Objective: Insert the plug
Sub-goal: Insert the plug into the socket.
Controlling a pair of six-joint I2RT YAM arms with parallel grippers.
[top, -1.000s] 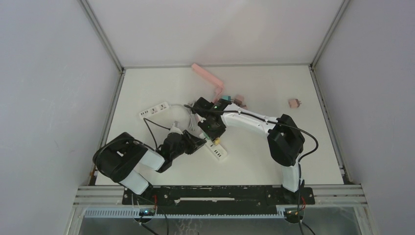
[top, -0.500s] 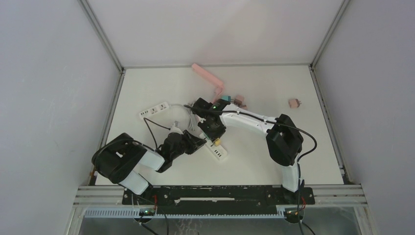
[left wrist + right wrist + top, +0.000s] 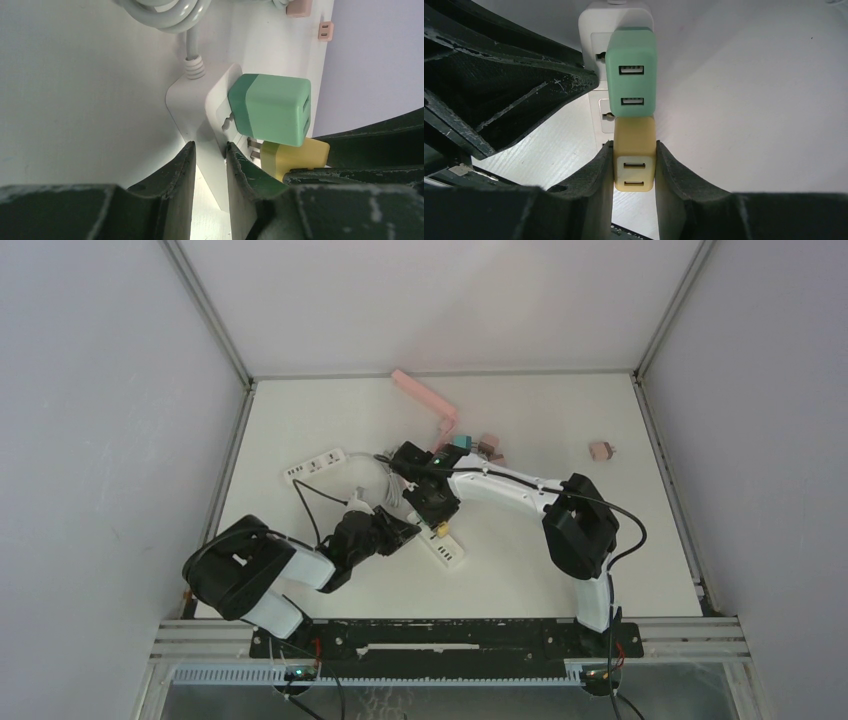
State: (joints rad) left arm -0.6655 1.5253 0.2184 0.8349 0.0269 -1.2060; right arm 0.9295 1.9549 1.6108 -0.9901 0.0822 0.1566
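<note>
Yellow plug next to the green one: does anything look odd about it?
Yes. The yellow plug, pinched by the right gripper, is not seated: the left wrist view shows its metal prongs bare above the white power strip. It also butts against the green plug.

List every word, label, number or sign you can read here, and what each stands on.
None can be read.
The green charger, yellow charger and white power strip show no print on their visible faces.
In the top view the second strip and small pink piece are too small to tell.
</note>
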